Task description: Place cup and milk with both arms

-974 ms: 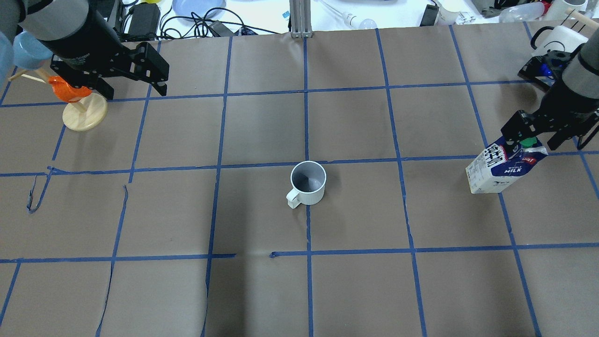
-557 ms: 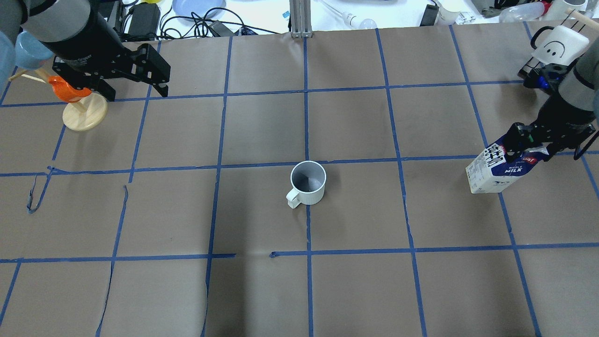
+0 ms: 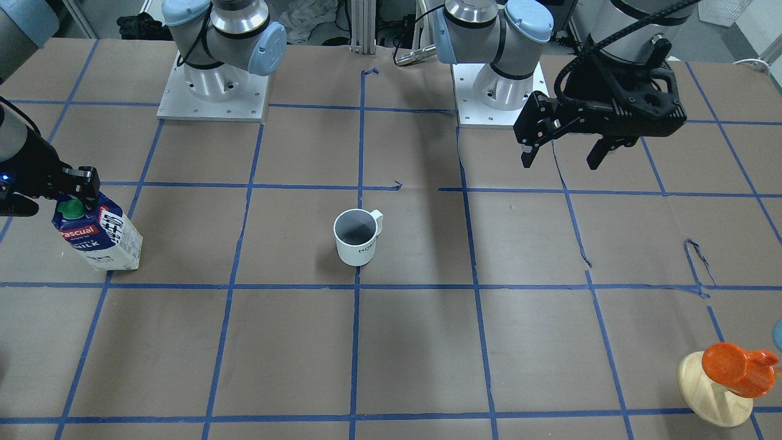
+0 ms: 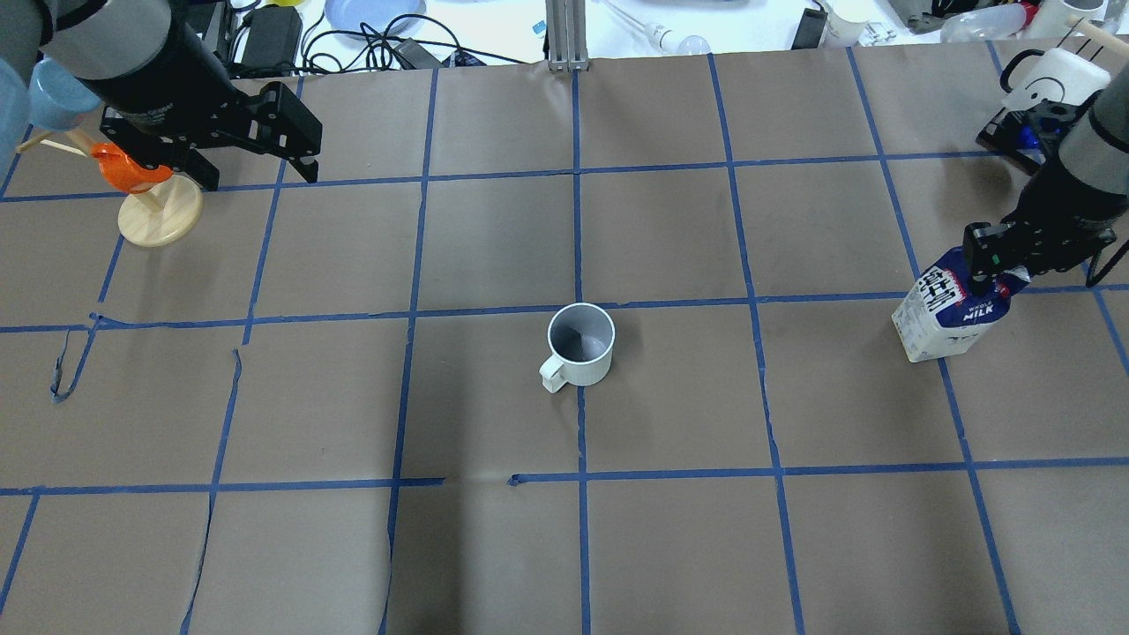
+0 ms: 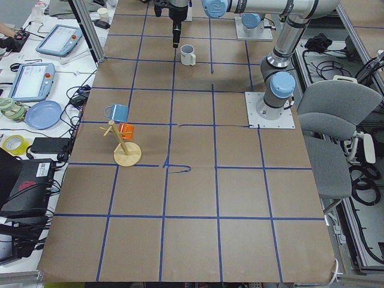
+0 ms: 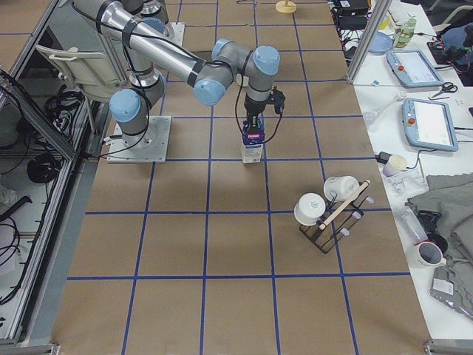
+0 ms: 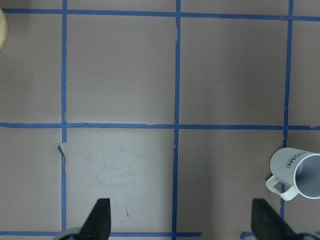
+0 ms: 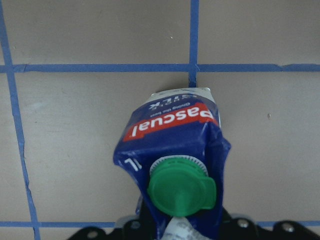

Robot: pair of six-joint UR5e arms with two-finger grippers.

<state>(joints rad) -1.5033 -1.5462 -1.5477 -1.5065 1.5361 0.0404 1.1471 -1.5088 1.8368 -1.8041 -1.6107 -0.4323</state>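
The white cup stands upright at the table's middle, handle toward the robot's left; it also shows in the front view and at the right edge of the left wrist view. The milk, a blue-and-white carton with a green cap, stands slightly tilted at the right; it also shows in the front view and the right wrist view. My right gripper is shut on the carton's top ridge beside the cap. My left gripper is open and empty, high above the back left, far from the cup.
A wooden stand with an orange cup and a blue cup is at the back left. A black rack with a white smiley mug stands at the back right. Cables and clutter lie beyond the far edge.
My right gripper came down and closed on the carton's top. The carton has turned more upright and shifted slightly right. My left gripper has barely moved.
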